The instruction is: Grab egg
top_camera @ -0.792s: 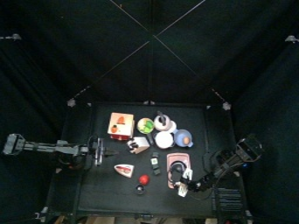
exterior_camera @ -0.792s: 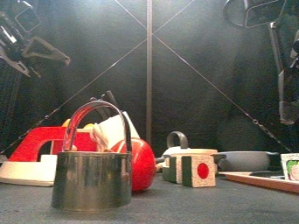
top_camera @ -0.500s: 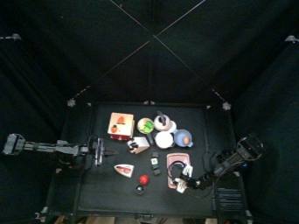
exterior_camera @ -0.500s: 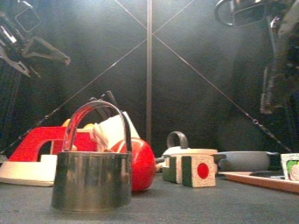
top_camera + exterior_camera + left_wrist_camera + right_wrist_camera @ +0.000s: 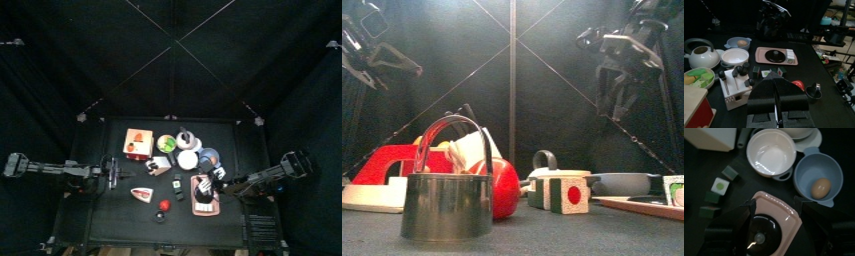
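Our right gripper [image 5: 619, 90] hangs above the table with its jaws spread wide and nothing between them, touching nothing. The brown egg [image 5: 820, 188] sits in the pale blue round bowl [image 5: 817, 178], just beside the empty white round bowl [image 5: 771, 153] and next to the pink rectangular tray [image 5: 774, 225]. Our left gripper [image 5: 779, 92] looks pinched together and empty. It's all on the small black table [image 5: 127, 210], with black curtains around.
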Controlling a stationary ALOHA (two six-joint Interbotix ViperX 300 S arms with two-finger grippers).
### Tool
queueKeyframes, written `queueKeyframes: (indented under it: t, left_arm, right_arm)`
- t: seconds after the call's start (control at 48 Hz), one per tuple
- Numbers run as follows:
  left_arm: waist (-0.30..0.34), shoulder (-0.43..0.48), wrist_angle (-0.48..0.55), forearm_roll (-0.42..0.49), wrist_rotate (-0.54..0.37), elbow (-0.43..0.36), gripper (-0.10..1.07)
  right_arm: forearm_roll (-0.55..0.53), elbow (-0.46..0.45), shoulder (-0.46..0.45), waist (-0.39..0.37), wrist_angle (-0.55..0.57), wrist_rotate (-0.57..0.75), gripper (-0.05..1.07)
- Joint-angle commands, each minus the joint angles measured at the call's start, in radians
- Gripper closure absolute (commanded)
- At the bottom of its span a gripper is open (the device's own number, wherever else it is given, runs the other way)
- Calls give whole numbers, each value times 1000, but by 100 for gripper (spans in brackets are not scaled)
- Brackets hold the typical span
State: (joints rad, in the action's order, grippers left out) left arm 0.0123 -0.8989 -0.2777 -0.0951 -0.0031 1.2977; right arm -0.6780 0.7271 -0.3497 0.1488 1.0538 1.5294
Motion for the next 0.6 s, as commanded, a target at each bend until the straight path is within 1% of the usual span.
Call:
queueKeyframes:
  t: [0.0, 0.125, 0.229, 0.417, 0.583]
  left_arm:
    - [2, 6, -5, -2, 2, -11, 98]
    - [3, 6, -5, -2, 0, -11, 97]
    - [3, 6, -5, -2, 0, -11, 98]
    - [11, 6, -5, -2, 2, -11, 97]
    - [18, 6, -5, -2, 3, -6, 97]
  right_arm:
    - [12, 23, -15, -74, -5, -14, 9]
    - [20, 77, -23, -144, -12, -2, 9]
    - [25, 107, -23, -186, -40, -3, 9]
    - [17, 150, 5, -305, -166, -12, 9]
    - [18, 184, 28, -377, -273, -11, 9]
